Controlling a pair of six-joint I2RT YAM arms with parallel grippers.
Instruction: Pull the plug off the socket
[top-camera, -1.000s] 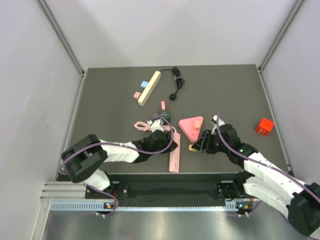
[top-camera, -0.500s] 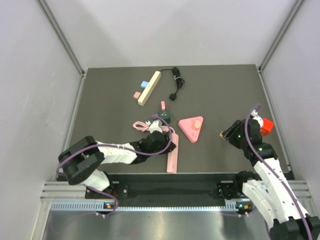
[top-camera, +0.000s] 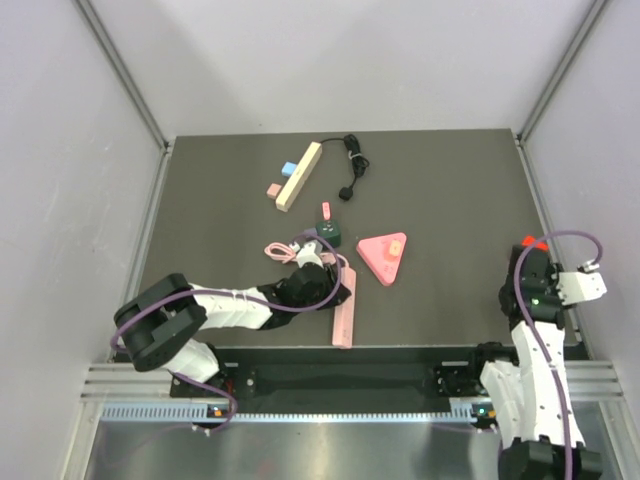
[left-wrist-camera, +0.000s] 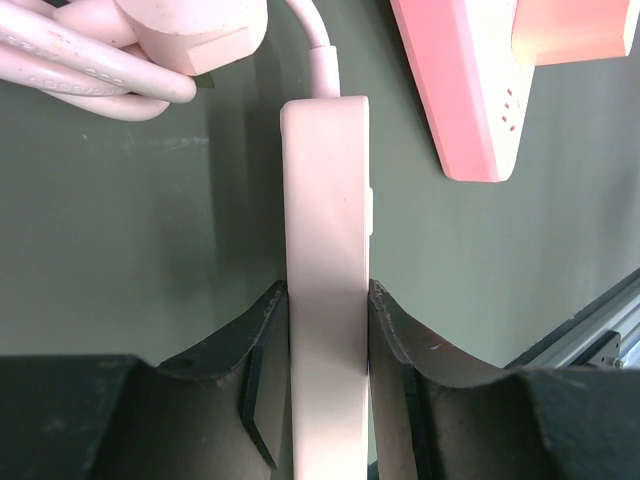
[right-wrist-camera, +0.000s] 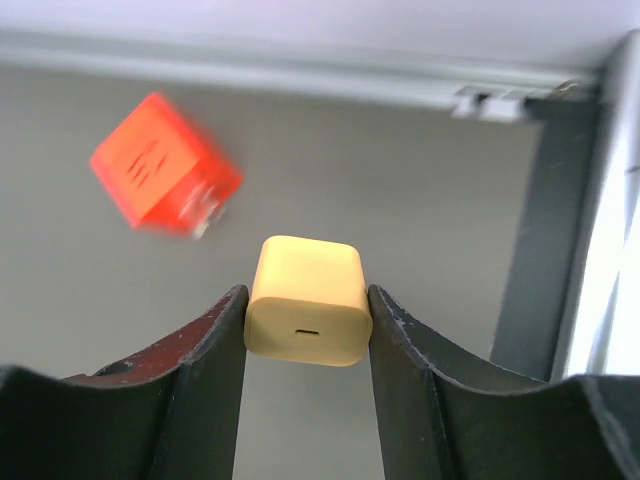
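My left gripper (top-camera: 318, 287) is shut on the long pink power strip (top-camera: 344, 308); in the left wrist view the strip (left-wrist-camera: 325, 230) runs straight up between the jaws of that gripper (left-wrist-camera: 327, 296), lying on the table. My right gripper (right-wrist-camera: 307, 302) is shut on a small yellow plug cube (right-wrist-camera: 307, 298) with a slot in its near face, held free above the table. In the top view the right gripper (top-camera: 529, 264) is at the table's right edge, far from the strip; the plug is hidden there.
A red cube (right-wrist-camera: 165, 175) lies just beyond the right gripper, partly seen in the top view (top-camera: 535, 243). A pink triangular socket block (top-camera: 383, 255), a coiled pink cable (top-camera: 290, 250), a beige strip (top-camera: 299, 176) and a black cable (top-camera: 352, 165) lie mid-table. The table's right rail (right-wrist-camera: 560, 200) is close.
My right arm has swung from beside the pink triangular block to the table's right edge, carrying the yellow plug. The left gripper stays on the pink strip, which shifted slightly.
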